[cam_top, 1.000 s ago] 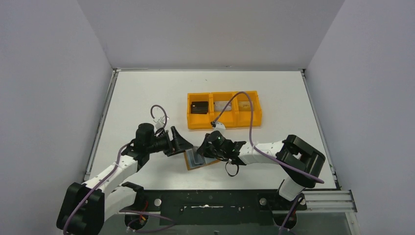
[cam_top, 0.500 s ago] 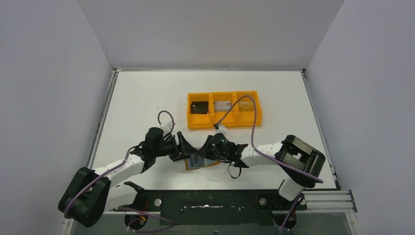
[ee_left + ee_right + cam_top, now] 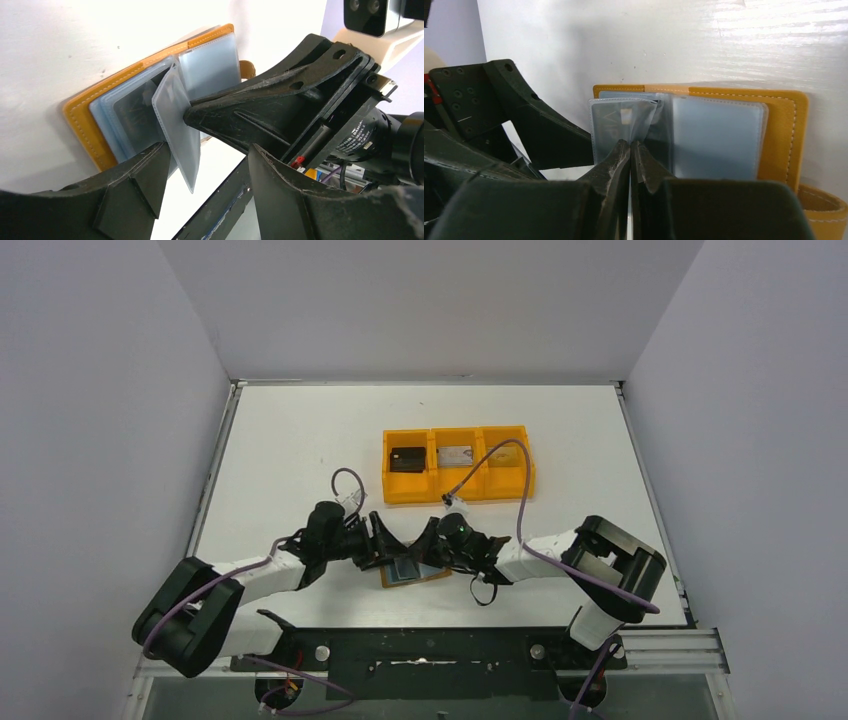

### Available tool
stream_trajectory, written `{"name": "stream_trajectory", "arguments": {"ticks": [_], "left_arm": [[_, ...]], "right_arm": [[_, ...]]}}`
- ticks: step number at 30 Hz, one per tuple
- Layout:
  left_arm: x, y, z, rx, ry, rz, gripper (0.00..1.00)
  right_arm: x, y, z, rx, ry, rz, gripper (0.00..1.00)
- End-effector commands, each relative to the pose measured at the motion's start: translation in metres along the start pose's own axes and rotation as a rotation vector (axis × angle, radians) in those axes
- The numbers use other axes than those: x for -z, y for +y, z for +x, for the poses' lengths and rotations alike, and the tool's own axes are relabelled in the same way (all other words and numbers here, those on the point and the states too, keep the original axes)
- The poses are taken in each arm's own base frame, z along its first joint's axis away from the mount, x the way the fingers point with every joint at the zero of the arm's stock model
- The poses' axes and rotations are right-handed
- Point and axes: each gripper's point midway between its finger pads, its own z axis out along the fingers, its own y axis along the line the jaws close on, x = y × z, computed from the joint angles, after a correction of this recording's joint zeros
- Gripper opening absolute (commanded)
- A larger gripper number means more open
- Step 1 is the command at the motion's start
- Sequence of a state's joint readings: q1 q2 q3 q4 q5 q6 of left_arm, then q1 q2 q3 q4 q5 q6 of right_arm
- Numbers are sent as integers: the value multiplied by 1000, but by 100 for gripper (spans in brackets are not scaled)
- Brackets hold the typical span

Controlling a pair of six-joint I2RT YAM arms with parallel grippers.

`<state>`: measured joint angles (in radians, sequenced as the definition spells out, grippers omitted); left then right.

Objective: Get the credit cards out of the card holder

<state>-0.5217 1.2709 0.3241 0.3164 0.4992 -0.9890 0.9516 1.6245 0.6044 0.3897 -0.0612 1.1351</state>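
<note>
The tan-brown card holder (image 3: 430, 577) lies open on the table near the front edge. Its clear inner sleeves show in the left wrist view (image 3: 205, 65) and the right wrist view (image 3: 716, 137). My right gripper (image 3: 630, 146) is shut on one sleeve (image 3: 619, 117) and holds it lifted. A grey credit card shows through that sleeve. My left gripper (image 3: 206, 155) is open, one jaw on each side of the lifted sleeve (image 3: 177, 125). A dark card (image 3: 135, 112) shows in a flat pocket. In the top view both grippers meet over the holder, the left (image 3: 388, 546) and the right (image 3: 426, 548).
An orange three-compartment tray (image 3: 458, 490) stands behind the holder. It holds a dark card (image 3: 407, 458) in its left compartment and a silvery card (image 3: 455, 455) in the middle one. The holder's strap (image 3: 824, 212) curls at the right. White walls enclose the table.
My left arm has swung right and its open gripper has come down closer to the holder. The right gripper has stayed shut at the holder, shifting slightly.
</note>
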Motion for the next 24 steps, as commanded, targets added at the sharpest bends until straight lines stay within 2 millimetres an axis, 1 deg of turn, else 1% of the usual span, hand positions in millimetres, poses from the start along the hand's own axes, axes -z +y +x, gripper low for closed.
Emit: {"name": "stream_trajectory", "arguments": {"ticks": [1, 6, 7, 9, 11, 13, 14, 17, 21, 24], "left_arm": [[-6, -31, -4, -70, 15, 145, 57], [-10, -40, -3, -84, 49, 194, 53], [-11, -42, -3, -87, 52, 202, 52], [-11, -47, -3, -100, 59, 220, 50], [-13, -50, -3, -117, 66, 225, 49], [-15, -53, -4, -132, 76, 229, 48], [-16, -54, -4, -137, 80, 232, 47], [-21, -57, -6, -144, 81, 234, 47], [-30, -69, -4, -158, 93, 257, 46], [-45, -75, 3, -178, 138, 250, 46]], "right_arm": [[11, 28, -21, -18, -70, -105, 2], [18, 26, -25, -18, -82, -113, 5], [18, 26, -25, -18, -79, -114, 8], [20, 25, -24, -17, -71, -113, 19], [24, 23, -24, -19, -72, -101, 25], [29, 13, -25, -25, -79, -51, 28], [32, 7, -26, -29, -89, -21, 32], [45, -7, -32, -30, -130, 42, 35], [65, -24, -40, -7, -176, 130, 36], [80, -33, -48, 4, -219, 172, 36]]}}
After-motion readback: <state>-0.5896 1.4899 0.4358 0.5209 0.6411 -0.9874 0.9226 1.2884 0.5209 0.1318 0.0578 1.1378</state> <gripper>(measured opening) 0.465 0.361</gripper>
